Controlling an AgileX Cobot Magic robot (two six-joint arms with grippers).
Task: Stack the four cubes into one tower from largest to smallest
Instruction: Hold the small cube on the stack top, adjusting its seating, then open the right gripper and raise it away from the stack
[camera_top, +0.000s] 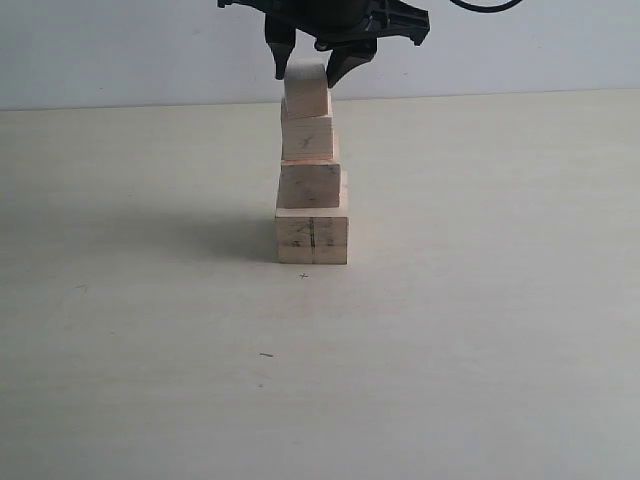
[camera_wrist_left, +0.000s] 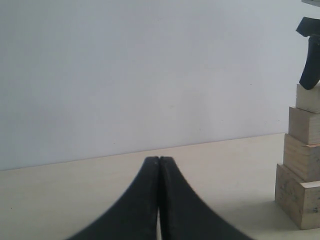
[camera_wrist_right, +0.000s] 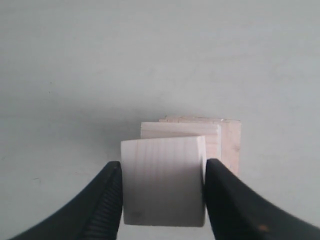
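Clearly, the right gripper hangs at the top of the tower, its jaws partway apart and closed on the smallest cube. Both black fingers press flat against opposite sides of that block, with no gap visible in the right wrist view. Directly below the gripped block sits the third cube. The two look in contact, though I cannot tell whether the top one's weight rests there. Further beneath the tool come the second cube and, at the base on the table, the largest cube, whose front face carries a dark line. The layers sit slightly offset from one another. The left gripper has its fingertips pressed together on nothing; the tower stands ahead of it and off to one side, well apart.
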